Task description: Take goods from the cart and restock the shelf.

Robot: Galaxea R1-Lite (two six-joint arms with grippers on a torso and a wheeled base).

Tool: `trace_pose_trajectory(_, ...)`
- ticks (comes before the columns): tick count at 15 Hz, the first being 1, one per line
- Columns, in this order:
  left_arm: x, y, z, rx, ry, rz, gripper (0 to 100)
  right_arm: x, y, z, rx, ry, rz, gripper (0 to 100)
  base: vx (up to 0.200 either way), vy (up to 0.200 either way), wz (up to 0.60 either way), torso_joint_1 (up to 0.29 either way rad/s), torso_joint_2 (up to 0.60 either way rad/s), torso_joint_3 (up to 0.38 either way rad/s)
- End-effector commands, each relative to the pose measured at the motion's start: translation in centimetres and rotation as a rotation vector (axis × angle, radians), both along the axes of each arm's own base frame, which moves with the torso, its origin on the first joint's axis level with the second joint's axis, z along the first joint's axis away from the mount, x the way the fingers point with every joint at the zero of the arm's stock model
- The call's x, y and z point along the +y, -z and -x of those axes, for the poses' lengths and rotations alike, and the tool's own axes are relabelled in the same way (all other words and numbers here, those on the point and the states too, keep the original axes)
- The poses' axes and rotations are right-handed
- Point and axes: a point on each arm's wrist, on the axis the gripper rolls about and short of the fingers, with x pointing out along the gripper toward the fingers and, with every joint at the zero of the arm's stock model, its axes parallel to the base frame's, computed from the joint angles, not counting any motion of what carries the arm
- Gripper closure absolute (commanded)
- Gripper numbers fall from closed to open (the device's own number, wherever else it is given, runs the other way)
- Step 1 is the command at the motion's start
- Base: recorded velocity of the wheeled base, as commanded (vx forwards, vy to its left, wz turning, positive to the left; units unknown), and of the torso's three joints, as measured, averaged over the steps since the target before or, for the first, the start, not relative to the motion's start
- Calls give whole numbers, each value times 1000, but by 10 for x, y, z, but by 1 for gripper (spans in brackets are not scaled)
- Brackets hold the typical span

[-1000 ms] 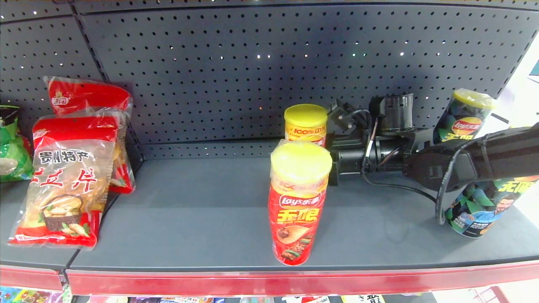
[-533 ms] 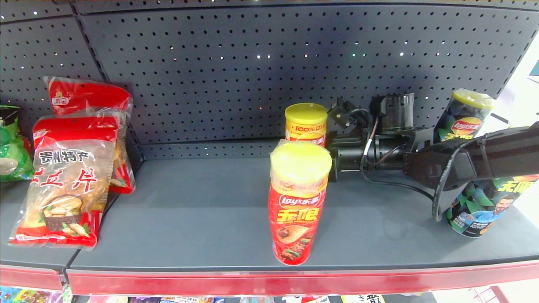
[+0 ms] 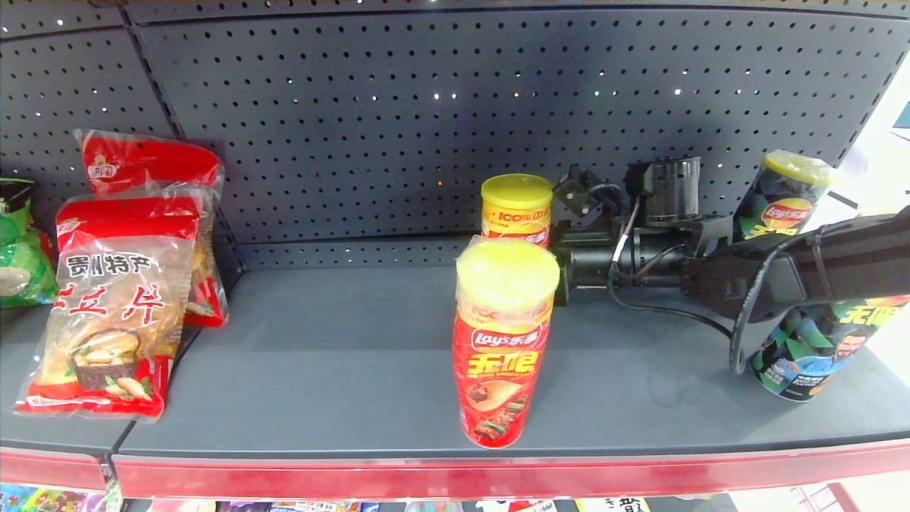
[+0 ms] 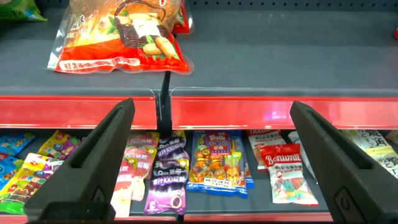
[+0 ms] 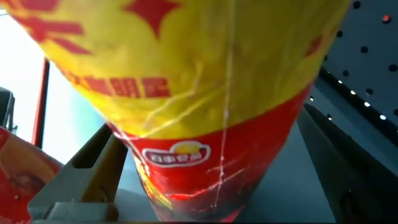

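A yellow-lidded chip can [image 3: 517, 206] stands upright at the back of the grey shelf [image 3: 341, 370]. My right gripper [image 3: 549, 247] comes in from the right and is open around it. In the right wrist view the same can [image 5: 211, 93] sits between the two fingers [image 5: 81, 174]. A taller red chip can [image 3: 505, 341] with a yellow lid stands in front of it, near the shelf's front edge. My left gripper [image 4: 211, 109] hangs open and holds nothing, below the shelf's red front lip [image 4: 249, 111].
Two dark chip cans [image 3: 782, 195] [image 3: 810, 348] stand at the right end, behind and under my right arm. Red snack bags [image 3: 114, 299] lean at the left, with a green bag [image 3: 18, 263] beyond. Small packets [image 4: 217, 162] fill the lower shelf.
My right wrist has shifted very slightly. The yellow-lidded can stays at the same spot.
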Motion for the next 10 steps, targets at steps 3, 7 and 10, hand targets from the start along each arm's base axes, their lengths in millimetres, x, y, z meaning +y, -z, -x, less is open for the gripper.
trace_pose_trajectory(3,0,0,0,1,0,0,0,-5,3,2,13,-41,-11,0,0,0,0,0,0,0)
trace_pose_trajectory(7,0,0,0,1,0,0,0,-17,6,6,37,-66,-20,0,0,0,0,0,0,0)
trace_pose_trajectory(10,0,0,0,1,0,0,0,-28,6,2,41,-42,-23,0,0,0,0,0,0,0)
